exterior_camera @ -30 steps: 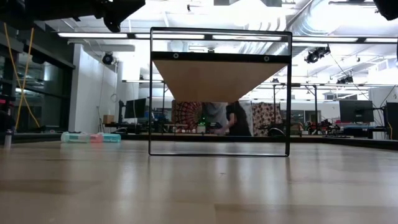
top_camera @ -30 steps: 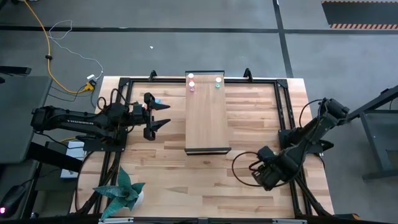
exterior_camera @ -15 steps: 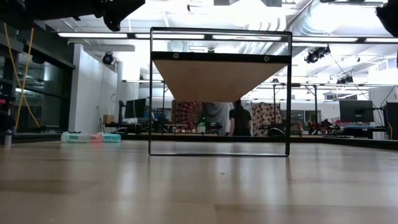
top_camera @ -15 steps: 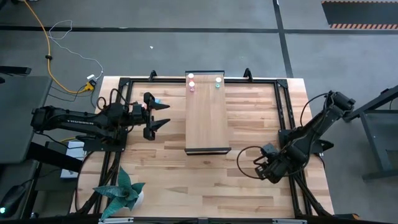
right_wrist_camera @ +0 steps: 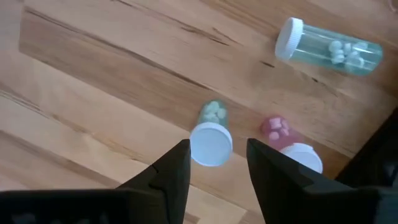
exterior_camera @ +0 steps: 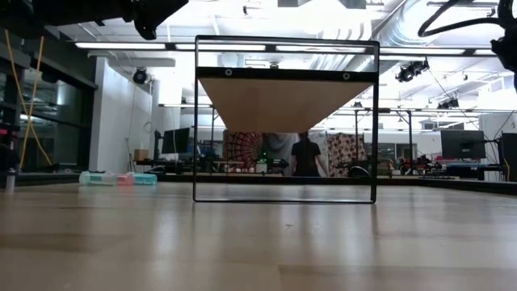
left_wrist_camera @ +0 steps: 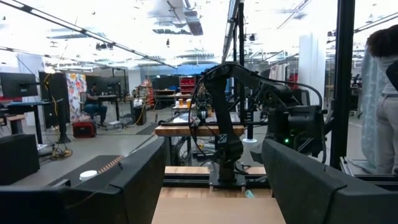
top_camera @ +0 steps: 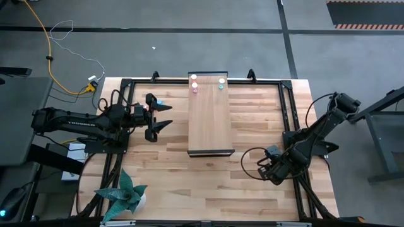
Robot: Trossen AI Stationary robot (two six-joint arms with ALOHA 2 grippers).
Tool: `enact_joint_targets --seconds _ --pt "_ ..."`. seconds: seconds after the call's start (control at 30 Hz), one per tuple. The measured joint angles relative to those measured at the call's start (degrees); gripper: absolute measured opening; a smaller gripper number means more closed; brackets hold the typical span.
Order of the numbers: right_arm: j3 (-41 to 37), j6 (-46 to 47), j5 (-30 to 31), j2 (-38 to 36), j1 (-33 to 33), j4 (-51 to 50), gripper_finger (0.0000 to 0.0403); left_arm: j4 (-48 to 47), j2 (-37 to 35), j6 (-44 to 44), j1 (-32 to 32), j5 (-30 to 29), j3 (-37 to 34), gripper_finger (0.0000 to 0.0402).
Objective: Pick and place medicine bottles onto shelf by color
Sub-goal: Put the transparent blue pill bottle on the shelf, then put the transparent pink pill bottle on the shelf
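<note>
The shelf (top_camera: pixel 211 116) stands in the middle of the table, with two pink medicine bottles (top_camera: pixel 194 82) and a green one (top_camera: pixel 221 82) upright at its far end. My right gripper (top_camera: pixel 265 171) points down over the table's near right, open. In its wrist view its fingers (right_wrist_camera: pixel 180 163) stand on either side of an upright green bottle's white cap (right_wrist_camera: pixel 211 144), apart from it. A pink bottle (right_wrist_camera: pixel 291 144) stands beside it, and a teal one (right_wrist_camera: pixel 329 50) lies on its side. My left gripper (top_camera: pixel 169 116) hovers open, left of the shelf.
The black frame rails (top_camera: pixel 287 120) run along the table's edges close to my right arm. A plant (top_camera: pixel 126 194) sits at the near left corner. More bottles (exterior_camera: pixel 117 179) lie on the table in the low view. A person (exterior_camera: pixel 305 155) stands in the room behind.
My right gripper has come down toward the bottles at the table's near right while its arm folded back toward the right edge; the wrist has rolled a little. The left arm has kept still.
</note>
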Motion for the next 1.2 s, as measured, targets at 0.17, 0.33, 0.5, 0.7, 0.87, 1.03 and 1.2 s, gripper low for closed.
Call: enact_joint_targets --seconds 0.17,0.33,0.5,0.7,0.87,1.03,1.2 --pt "0.0 0.61 0.0 0.0 0.0 1.34 0.0146 -0.02 0.0 0.02 0.0 0.0 0.0 0.0255" --pt "0.0 0.65 0.7 0.37 0.0 2.25 0.0146 -0.02 0.0 -0.04 0.0 0.0 0.0 0.0255" --pt "0.09 0.32 -1.03 3.13 0.0 2.45 0.0146 -0.11 0.0 -0.08 0.0 0.0 0.0 0.0255" --pt "0.02 -0.65 -1.48 4.37 0.0 2.6 0.0146 -0.05 0.0 -0.02 0.0 0.0 0.0 0.0255" --pt "0.02 -1.06 -1.51 4.35 0.0 2.45 0.0146 -0.03 0.0 0.03 0.0 0.0 0.0 0.0255" --pt "0.02 -1.12 -1.49 4.35 0.0 2.48 0.0146 -0.02 0.0 0.01 0.0 0.0 0.0 0.0255" --pt "0.16 -4.53 -1.89 4.35 -0.18 1.65 0.0146 -0.01 0.0 0.03 0.0 0.0 0.0 0.0255"
